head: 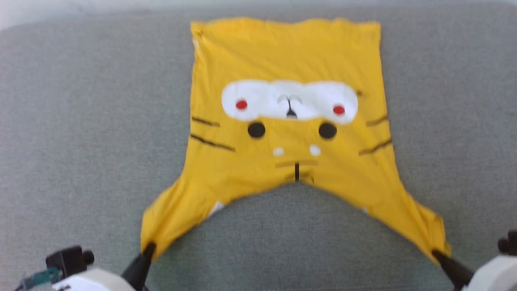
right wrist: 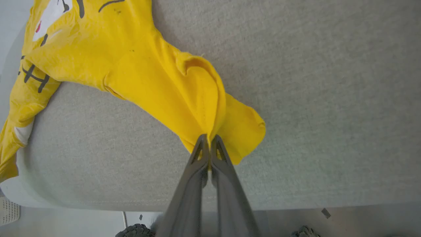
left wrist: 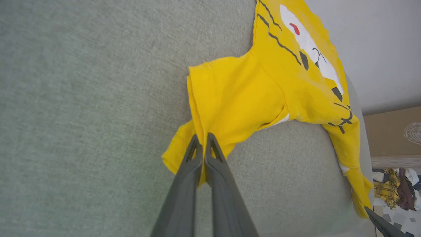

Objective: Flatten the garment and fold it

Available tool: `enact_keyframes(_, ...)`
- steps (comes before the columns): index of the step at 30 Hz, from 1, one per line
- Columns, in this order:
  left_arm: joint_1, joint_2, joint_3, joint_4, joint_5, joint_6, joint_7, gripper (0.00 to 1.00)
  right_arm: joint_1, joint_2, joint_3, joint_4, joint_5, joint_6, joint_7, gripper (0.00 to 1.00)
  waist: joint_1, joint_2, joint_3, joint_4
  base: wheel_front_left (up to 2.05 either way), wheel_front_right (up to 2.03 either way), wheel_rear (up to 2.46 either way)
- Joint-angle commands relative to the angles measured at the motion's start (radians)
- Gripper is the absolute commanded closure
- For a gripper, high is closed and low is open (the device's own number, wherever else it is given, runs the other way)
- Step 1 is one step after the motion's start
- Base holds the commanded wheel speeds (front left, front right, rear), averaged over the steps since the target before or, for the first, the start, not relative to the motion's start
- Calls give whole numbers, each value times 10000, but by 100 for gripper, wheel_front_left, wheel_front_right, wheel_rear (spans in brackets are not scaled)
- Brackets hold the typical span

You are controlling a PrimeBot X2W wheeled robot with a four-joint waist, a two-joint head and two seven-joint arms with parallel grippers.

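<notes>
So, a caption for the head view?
Left gripper and right gripper pinch a bright yellow cartoon-face T-shirt spread on grey fabric.

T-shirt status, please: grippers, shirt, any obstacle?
Jaws shut, one sleeve each: left gripper, right gripper. The yellow T-shirt print-up, spread on grey fabric surface. No obstacle seen.
</notes>
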Motion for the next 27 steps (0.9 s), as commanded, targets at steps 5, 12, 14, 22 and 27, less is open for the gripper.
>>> enact_keyframes(5, 1030, 332, -13, -522, -228, 244, 612, 100, 928, 203, -411, -477, 140, -9, 983, 100, 3, 0, -1106, 93, 0, 0, 0)
enact_keyframes(12, 1907, 577, 27, -1245, -380, 479, 1111, 100, 1634, 492, -946, -1053, 183, -9, 1718, 100, 3, 0, -1438, 155, 0, 0, 0)
enact_keyframes(14, 2022, 545, 18, -1399, -395, 495, 1092, 100, 1721, 549, -1014, -1158, 136, -9, 1739, 100, 3, 0, -1489, 163, 0, 0, 0)
enact_keyframes(22, 1996, 209, -213, -1793, -166, 403, 588, 100, 1411, 532, -853, -1133, -349, -9, 732, 100, 3, 0, -1684, 101, 0, 0, 0)
enact_keyframes(27, 1765, 29, -412, -1920, 87, 253, 188, 100, 896, 278, -491, -511, -822, -9, -312, 100, 3, 0, -1675, 31, 0, 0, 0)
